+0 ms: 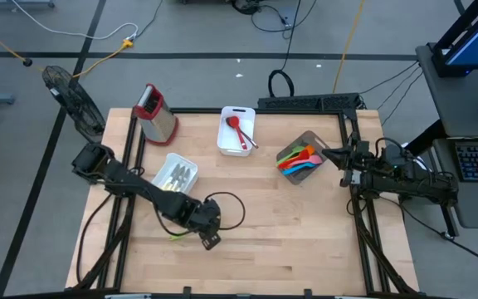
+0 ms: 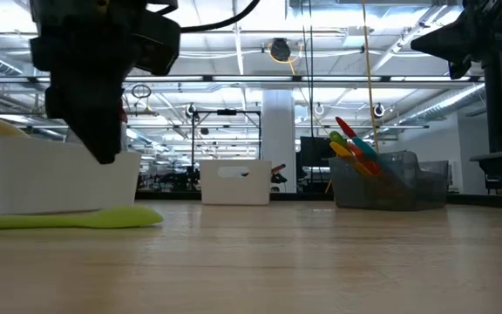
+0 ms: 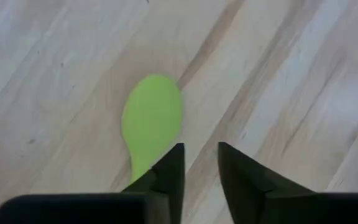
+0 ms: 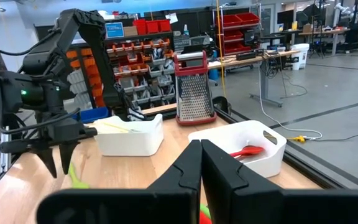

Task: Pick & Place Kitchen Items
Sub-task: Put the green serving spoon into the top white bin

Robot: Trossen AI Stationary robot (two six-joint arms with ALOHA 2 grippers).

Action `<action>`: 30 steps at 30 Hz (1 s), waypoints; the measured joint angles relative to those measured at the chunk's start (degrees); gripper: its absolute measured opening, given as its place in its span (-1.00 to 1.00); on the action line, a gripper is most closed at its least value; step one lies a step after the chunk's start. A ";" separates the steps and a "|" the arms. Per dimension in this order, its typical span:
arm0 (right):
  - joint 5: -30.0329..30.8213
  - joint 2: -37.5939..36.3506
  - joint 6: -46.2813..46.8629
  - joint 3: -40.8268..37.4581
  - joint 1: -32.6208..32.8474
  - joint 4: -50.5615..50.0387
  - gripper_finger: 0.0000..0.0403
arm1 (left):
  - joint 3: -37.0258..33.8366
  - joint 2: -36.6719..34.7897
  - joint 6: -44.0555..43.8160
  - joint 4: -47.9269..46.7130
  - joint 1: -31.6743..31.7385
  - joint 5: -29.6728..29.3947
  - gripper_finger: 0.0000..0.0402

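Note:
A lime-green spoon (image 3: 153,118) lies flat on the wooden table (image 1: 289,241) near its front left; it also shows in the low view (image 2: 68,219) and the high view (image 1: 177,236). My left gripper (image 3: 201,163) hangs just above the table beside the spoon's bowl. Its fingers are a little apart and hold nothing. In the low view its fingertips (image 2: 105,155) stand clear above the spoon. My right gripper (image 4: 201,149) is shut and empty, raised at the table's right side next to the grey bin (image 1: 303,156) of coloured utensils.
A white bin (image 1: 175,173) with pale-handled cutlery stands just behind my left gripper. Another white bin (image 1: 237,130) at the far middle holds a red spoon. A steel grater (image 1: 156,112) with a red top stands at the far left. Bare wood lies along the near edge.

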 joint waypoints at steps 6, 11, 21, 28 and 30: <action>0.00 0.00 -0.06 0.00 -0.01 -0.02 -0.98 | 0.00 -0.01 0.41 -3.84 -2.94 0.31 -0.15; 0.02 0.00 -1.52 0.00 0.01 -0.02 -0.98 | 0.00 -0.01 0.32 -8.57 -5.42 3.00 0.05; 1.49 0.00 -1.81 0.00 0.00 -0.02 -0.98 | -0.20 2.26 3.65 -14.31 -8.85 4.51 0.04; 1.38 0.00 -1.48 0.00 0.00 -0.03 -0.98 | -0.22 5.18 5.36 -18.02 -10.58 4.03 -0.04; 1.31 0.00 -1.42 0.00 -0.01 0.00 -0.98 | -0.28 5.89 5.12 -19.41 -10.97 3.39 -0.05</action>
